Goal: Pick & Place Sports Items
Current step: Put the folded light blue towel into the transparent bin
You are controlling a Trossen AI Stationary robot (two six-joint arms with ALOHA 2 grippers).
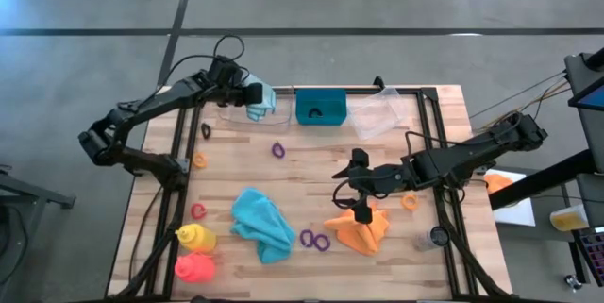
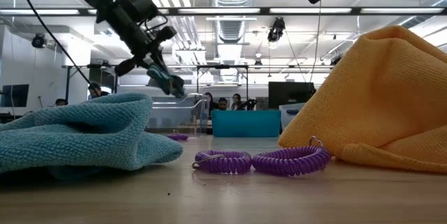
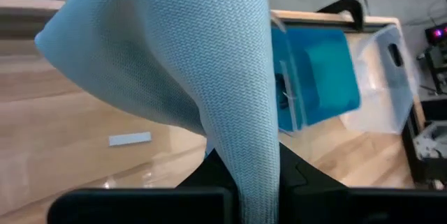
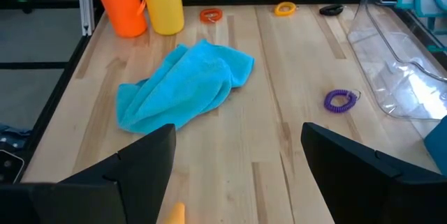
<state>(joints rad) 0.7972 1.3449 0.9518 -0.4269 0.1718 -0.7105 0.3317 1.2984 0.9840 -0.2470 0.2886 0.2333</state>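
Your left gripper (image 1: 253, 92) is pinched shut on the pale blue cloth (image 1: 264, 98), holding it up over the clear tray (image 1: 236, 114) at the far side of the table. The cloth is soft, light and floppy, so it hangs down in a fold. Your right gripper (image 1: 357, 194) is wide open above the orange cloth (image 1: 363, 232). Pinch that one on a raised fold near the middle.
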